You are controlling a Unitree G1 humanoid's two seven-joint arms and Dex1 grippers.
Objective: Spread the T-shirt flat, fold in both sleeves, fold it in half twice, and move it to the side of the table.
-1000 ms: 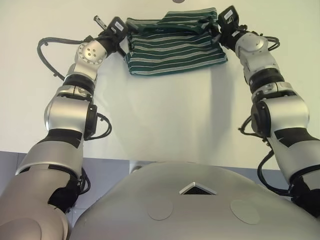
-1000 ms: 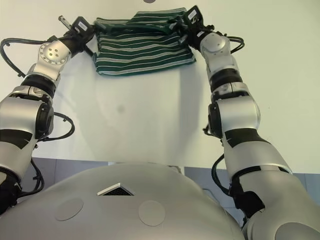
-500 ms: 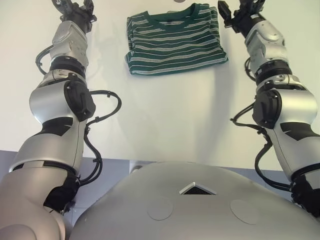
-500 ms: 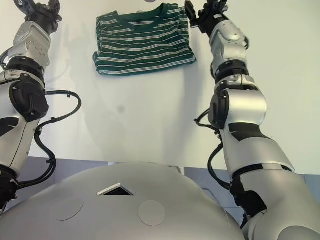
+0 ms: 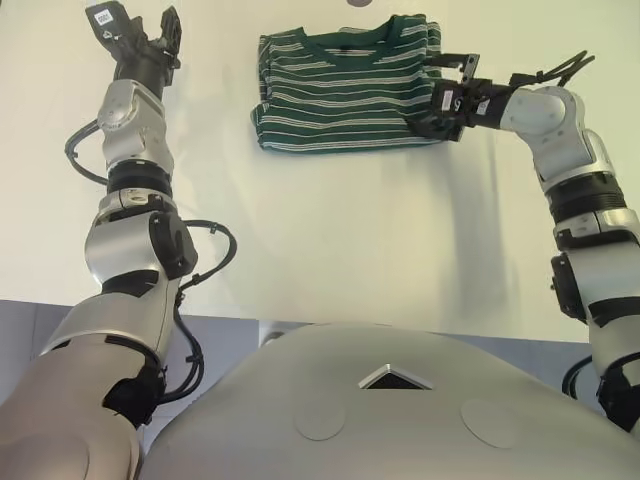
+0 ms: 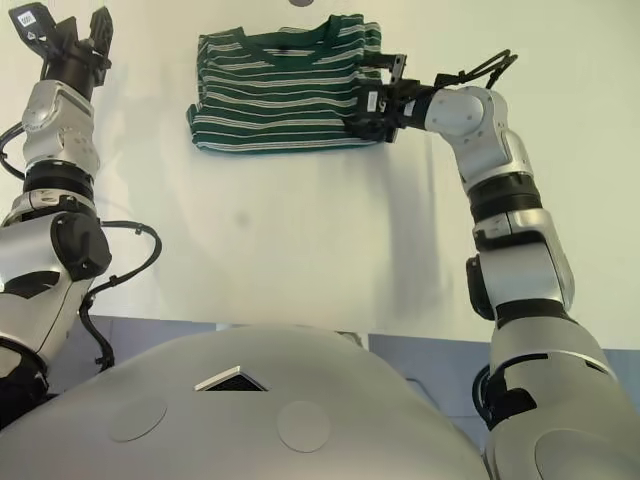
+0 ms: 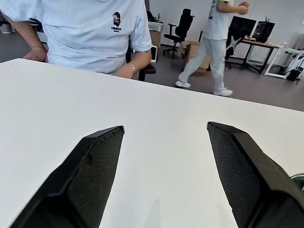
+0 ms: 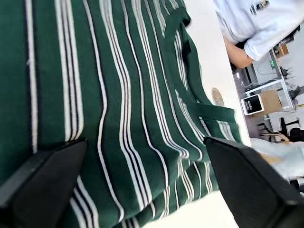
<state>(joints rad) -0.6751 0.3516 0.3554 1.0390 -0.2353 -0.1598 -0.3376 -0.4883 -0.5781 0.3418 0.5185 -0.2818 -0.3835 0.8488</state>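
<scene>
From the left eye view, the T-shirt (image 5: 345,95) is lying folded into a striped block, collar uppermost, at the far middle of the surface (image 5: 330,240). The right gripper (image 5: 434,94) is sitting at the block's right edge with its fingers spread, one toward the collar side and one by the near corner. The left gripper (image 5: 137,22) is hanging well apart from the cloth over the far left, its fingers also spread.

The right eye view is showing the same layout.

In the left wrist view, both black fingers are standing wide apart over bare white surface, holding nothing, with an office chair (image 7: 183,23) in the room beyond.

In the right wrist view, the fingers (image 8: 42,180) are gaping on either side of green striped cloth, not yet pinching it.

The step in hand is probably shifting the folded shirt across the table (sleeves and both folds already look done). To do it well, the right fingers should be closing on every layer at that edge, not just the top one, and dragging the whole block over the table, still folded. Nothing is lying in the way. The real risk is the stack slipping or the layers splaying as the edge lifts.
</scene>
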